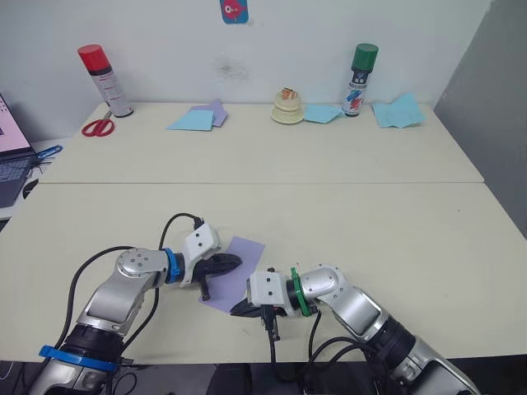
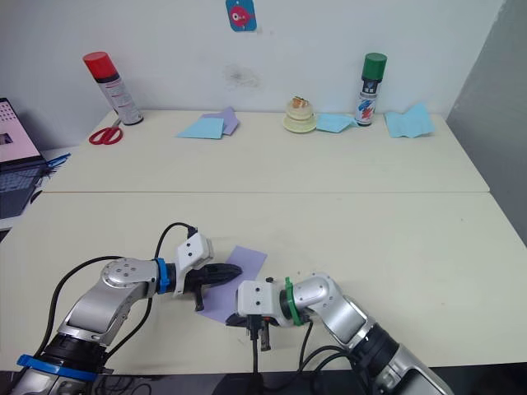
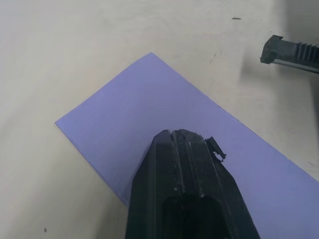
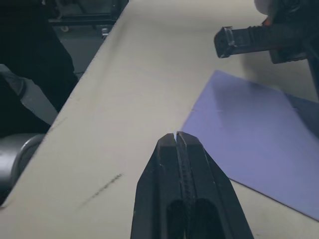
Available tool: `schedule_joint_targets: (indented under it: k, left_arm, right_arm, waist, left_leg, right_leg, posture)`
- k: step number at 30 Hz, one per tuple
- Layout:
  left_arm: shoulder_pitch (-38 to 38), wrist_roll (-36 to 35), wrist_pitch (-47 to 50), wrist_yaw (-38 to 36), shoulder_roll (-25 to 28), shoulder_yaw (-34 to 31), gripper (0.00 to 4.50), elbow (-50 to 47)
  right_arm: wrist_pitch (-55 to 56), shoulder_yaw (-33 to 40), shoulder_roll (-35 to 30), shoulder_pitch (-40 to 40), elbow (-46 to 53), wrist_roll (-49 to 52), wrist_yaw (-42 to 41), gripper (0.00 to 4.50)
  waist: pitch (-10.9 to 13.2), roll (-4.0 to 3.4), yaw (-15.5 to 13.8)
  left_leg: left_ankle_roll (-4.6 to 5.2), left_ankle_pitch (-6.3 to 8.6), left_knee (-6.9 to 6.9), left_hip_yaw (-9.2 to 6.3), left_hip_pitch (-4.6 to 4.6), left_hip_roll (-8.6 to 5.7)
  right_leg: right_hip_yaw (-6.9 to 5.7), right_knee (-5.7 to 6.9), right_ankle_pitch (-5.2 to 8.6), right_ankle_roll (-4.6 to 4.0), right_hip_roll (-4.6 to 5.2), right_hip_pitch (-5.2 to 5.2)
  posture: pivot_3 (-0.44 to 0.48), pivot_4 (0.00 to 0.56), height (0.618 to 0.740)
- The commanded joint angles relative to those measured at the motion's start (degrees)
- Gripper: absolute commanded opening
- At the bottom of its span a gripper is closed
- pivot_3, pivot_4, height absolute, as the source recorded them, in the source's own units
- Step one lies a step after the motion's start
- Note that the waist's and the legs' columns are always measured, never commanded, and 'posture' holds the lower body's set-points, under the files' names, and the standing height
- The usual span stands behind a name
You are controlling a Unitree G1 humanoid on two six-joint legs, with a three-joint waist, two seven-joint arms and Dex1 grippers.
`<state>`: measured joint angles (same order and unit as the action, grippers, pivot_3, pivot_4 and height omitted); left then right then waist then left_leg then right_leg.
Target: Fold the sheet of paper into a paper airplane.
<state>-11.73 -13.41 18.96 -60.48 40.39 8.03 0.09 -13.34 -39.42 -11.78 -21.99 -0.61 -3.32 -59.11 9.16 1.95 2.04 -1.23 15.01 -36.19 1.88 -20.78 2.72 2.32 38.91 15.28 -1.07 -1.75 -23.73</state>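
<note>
The sheet of paper (image 1: 247,263) is a lavender strip lying flat near the table's front edge, also seen in the left wrist view (image 3: 149,99) and the right wrist view (image 4: 259,124). My left gripper (image 1: 235,262) is shut, its tip over the sheet's middle (image 3: 182,133); whether it touches the paper I cannot tell. My right gripper (image 1: 235,310) is shut too, its tip (image 4: 177,137) over bare table just off the sheet's near corner. Nothing is held by either gripper. The two tips sit a short way apart, and only a side peg of each gripper shows in the other's wrist view.
Along the far wall stand a red spray can (image 1: 104,80) and a green spray can (image 1: 360,80). Red scissors (image 1: 99,126), light blue papers (image 1: 191,120) (image 1: 399,111) and a cream dish (image 1: 288,109) lie there too. A laptop (image 1: 12,156) is at the left.
</note>
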Motion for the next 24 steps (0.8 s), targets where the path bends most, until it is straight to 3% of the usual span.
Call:
schedule_joint_targets:
  k: [1, 9, 15, 24]
  left_arm:
    - [2.8, 2.1, 2.5, -1.0, 1.0, 2.9, 0.00, 2.4]
    - [2.1, 1.3, 2.7, -0.9, 0.4, 2.3, 0.00, 2.3]
    - [0.3, -3.3, 5.6, -0.7, 0.0, -1.3, 0.00, -1.7]
    - [-0.1, -10.5, 12.3, -1.8, 5.3, -9.3, 0.00, -10.8]
  right_arm:
    - [-1.2, -2.8, -0.2, 1.2, 0.2, -0.5, -1.0, 0.04]
    - [-1.4, 2.9, -1.2, 1.0, 7.9, 2.3, 1.3, 0.04]
    - [-4.6, 8.0, -4.1, -0.5, 13.8, 5.5, 1.7, 0.04]
    - [-8.6, 11.8, -8.2, -1.5, 20.1, 7.7, 2.0, 0.04]
  waist:
    - [0.0, 0.00, 0.0]
    - [0.0, 0.02, 0.0]
    - [0.1, 0.08, 0.0]
    - [0.6, 0.54, 0.0]
  left_leg:
    - [0.00, 0.00, 0.00, 0.00, 0.00, 0.00]
    - [-0.01, 0.00, 0.04, 0.00, -0.02, 0.00]
    - [-0.02, 0.01, 0.04, -0.01, -0.08, 0.00]
    - [-0.05, -0.01, -0.02, -0.11, -0.90, 0.03]
  right_leg:
    - [0.00, 0.00, 0.00, 0.00, 0.00, 0.00]
    - [-0.01, -0.02, 0.02, 0.00, 0.00, -0.03]
    - [-0.02, -0.02, 0.01, 0.01, -0.01, -0.10]
    - [-0.13, 0.02, 0.01, 0.01, -0.02, -0.79]
  posture:
    - [0.000, 0.150, 0.725]
    - [0.000, 0.150, 0.725]
    - [0.000, 0.150, 0.725]
    - [0.000, 0.150, 0.725]
